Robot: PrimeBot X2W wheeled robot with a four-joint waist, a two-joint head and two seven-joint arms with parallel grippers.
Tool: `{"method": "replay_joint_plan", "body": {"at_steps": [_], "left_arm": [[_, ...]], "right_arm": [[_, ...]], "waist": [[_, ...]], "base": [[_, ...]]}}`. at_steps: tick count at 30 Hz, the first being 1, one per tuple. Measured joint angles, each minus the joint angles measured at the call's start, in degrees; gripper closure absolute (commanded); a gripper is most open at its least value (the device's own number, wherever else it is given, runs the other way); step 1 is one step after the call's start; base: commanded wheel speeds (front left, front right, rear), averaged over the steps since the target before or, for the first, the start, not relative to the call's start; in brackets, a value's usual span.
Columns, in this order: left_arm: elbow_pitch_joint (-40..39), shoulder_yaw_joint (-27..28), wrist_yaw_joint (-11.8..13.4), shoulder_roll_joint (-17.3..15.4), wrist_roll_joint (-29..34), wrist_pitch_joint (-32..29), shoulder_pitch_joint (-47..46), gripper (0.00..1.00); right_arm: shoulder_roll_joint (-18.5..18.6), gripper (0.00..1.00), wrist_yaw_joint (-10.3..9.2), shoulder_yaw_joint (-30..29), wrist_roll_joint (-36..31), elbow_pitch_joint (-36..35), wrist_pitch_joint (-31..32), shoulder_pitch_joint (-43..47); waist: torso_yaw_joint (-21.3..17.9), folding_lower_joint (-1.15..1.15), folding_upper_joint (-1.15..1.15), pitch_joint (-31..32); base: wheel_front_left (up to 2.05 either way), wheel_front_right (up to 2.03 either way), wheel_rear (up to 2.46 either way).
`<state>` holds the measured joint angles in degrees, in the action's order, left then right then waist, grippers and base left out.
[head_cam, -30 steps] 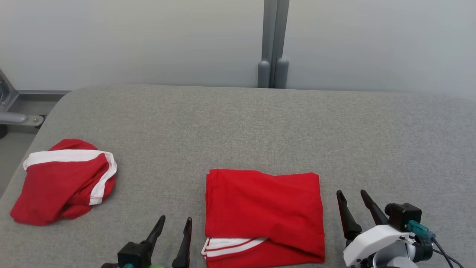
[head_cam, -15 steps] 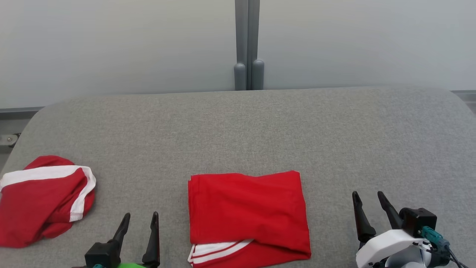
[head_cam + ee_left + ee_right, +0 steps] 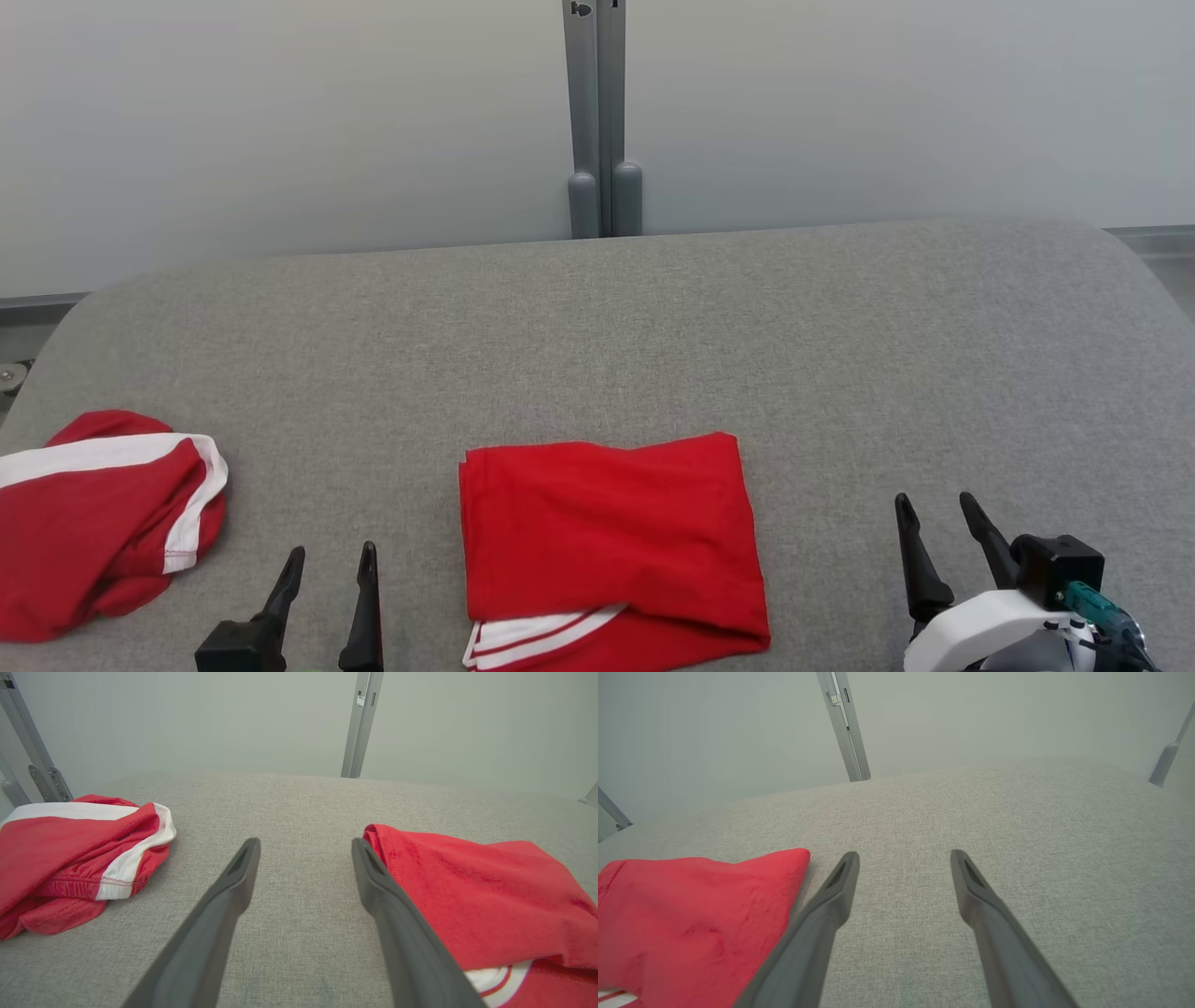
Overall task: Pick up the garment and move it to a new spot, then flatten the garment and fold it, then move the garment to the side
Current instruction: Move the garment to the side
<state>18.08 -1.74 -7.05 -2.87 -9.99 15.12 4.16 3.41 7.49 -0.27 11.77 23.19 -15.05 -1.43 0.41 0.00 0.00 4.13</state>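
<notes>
- grey fabric-covered table (image 3: pixel 840 355) carries both cloth items; the far and right parts are bare.
- folded red garment (image 3: pixel 607 532) lies flat at the near centre of the table as a neat rectangle, with white stripes (image 3: pixel 541 630) peeking out at its near edge. it sits between the two end effectors and touches neither.
- crumpled red-and-white garment (image 3: pixel 93 523) sits bunched at the left edge, well apart from the folded one. cannot tell if it belongs to this round.
- right end effector (image 3: pixel 934 502): fingers apart, empty, low over bare table just right of the folded garment.
- left end effector (image 3: pixel 333 553): fingers apart, empty, over bare table between the two cloth items, close by the folded garment's left edge.
- progress, judged: relocate, flatten and fold look done. the last step is left: grip the folded stack and shift it aside without it springing open.
</notes>
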Motion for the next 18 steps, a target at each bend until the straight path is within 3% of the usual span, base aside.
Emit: {"method": "replay_joint_plan", "body": {"at_steps": [8,18], "left_arm": [[-0.3,0.1,0.0,0.0,0.0,0.0,0.1,0.00],[-0.3,-3.0,0.2,0.0,-0.4,0.0,-0.1,0.00]], "right_arm": [[-0.1,0.00,0.00,1.2,-0.2,0.4,0.0,0.0],[-0.5,0.00,0.00,9.4,3.4,6.1,0.0,-3.0]], "waist": [[0.7,0.00,0.00,-0.6],[4.4,0.00,0.00,-2.4]], "base": [[0.00,0.00,0.00],[0.00,0.00,0.00]]}}
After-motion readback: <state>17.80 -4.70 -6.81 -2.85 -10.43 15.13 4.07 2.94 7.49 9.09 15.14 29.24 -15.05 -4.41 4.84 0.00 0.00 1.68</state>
